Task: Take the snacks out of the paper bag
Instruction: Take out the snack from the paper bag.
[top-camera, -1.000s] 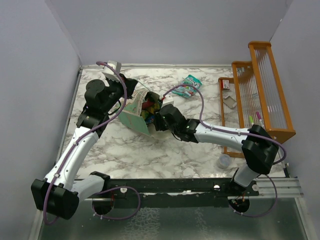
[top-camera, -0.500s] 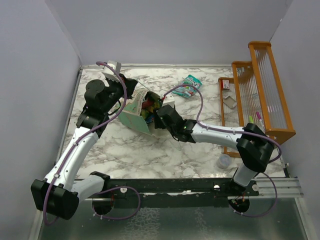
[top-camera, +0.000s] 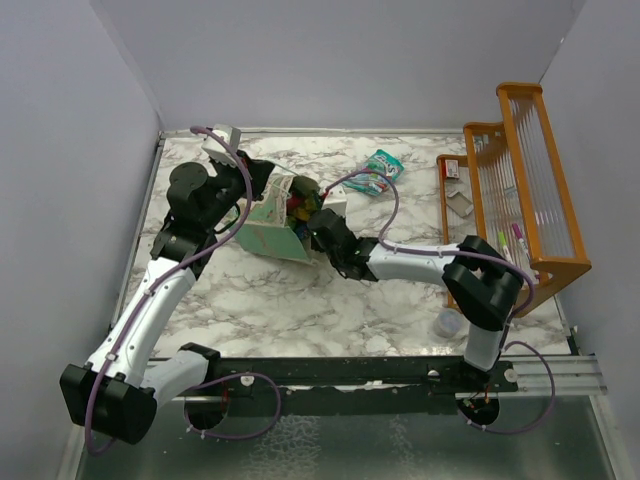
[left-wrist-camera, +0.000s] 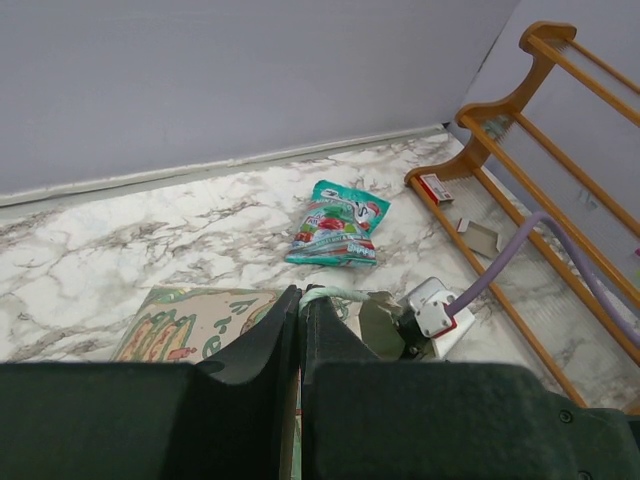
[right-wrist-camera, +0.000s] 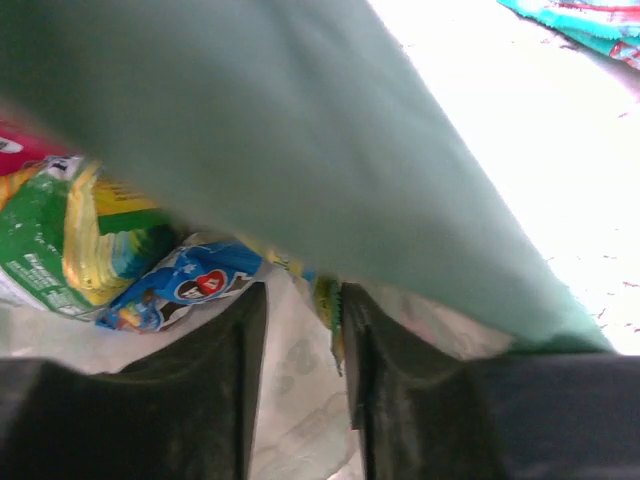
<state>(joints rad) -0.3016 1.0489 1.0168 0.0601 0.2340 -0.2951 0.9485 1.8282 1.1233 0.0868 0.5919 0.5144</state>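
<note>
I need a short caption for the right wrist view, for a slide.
Right gripper inside the paper bag, close to a blue packet and a green-yellow packet.

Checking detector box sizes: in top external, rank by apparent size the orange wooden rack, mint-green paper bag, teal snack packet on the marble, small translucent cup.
Largest to smallest:
1. orange wooden rack
2. mint-green paper bag, partly occluded
3. teal snack packet
4. small translucent cup
</note>
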